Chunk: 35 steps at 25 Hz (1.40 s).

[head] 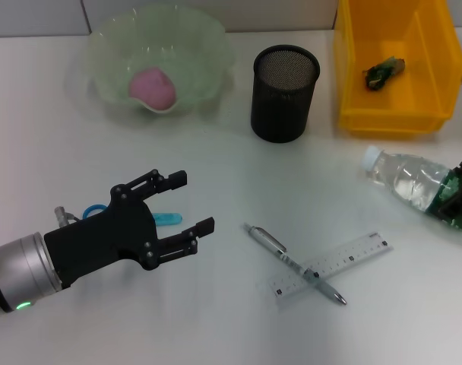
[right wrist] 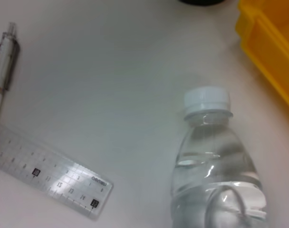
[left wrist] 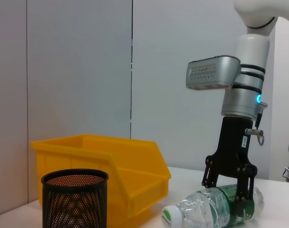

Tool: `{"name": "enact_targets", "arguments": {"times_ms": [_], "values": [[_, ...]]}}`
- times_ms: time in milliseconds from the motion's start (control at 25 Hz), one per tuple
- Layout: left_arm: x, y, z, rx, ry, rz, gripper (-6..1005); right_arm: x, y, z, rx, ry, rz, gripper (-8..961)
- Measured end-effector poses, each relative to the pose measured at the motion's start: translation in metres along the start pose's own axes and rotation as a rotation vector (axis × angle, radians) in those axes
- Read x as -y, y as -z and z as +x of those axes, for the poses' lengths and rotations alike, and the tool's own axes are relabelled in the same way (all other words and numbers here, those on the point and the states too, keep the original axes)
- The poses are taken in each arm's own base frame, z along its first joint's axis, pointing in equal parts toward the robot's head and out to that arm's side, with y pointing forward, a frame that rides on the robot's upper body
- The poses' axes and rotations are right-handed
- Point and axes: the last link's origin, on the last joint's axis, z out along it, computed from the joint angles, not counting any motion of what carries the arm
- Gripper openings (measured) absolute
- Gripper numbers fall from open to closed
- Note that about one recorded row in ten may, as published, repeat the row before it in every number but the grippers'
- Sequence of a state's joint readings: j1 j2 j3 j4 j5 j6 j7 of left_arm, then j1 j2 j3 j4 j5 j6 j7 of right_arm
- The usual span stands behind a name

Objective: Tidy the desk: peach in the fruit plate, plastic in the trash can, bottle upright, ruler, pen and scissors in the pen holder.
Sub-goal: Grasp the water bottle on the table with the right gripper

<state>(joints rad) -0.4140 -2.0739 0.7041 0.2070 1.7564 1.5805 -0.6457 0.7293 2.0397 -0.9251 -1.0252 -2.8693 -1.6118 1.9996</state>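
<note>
So the bottle [head: 407, 176] is lying on its side at the right edge of the desk [head: 216, 319], white cap pointing toward the middle, just in front of the yellow trash bin [head: 390, 65]. My right gripper [left wrist: 228, 192] is down over its green-labelled end, one finger on each side of the body. From the left wrist cam the fingers look right up against the plastic, but I honestly can't say they're clamped.

Next to that, near the middle of the desk, the pen [head: 292, 262] is lying across the clear ruler [head: 333, 266], the two making an X. Neither is near the black mesh pen holder [head: 285, 93], which stands upright further back, between the bin and the fruit plate [head: 161, 61].

The peach [head: 153, 86] is already sitting in that pale green plate at the back left. There's a crumpled bit of plastic [head: 383, 72] in the bin too.

On the left, my left gripper [head: 187, 204] hovers above the desk with its fingers spread wide, holding nothing. The scissors [head: 102, 214] are mostly hidden under it, just blue handles poking out.
</note>
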Motion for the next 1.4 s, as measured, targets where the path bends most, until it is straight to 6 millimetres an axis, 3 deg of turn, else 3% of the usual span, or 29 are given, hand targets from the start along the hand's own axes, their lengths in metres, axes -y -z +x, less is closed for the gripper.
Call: {"name": "enact_targets", "arguments": {"times_ms": [600,1400], "values": [[-0.001,0.002,0.000,-0.005,0.003,-0.002,800,-0.001,-0.012,0.001,0.004,-0.003,0.003,735],[-0.001,0.002,0.000,-0.007,0.001,-0.004,800,-0.001,-0.014,0.004,-0.008,-0.004,0.005,742]]}}
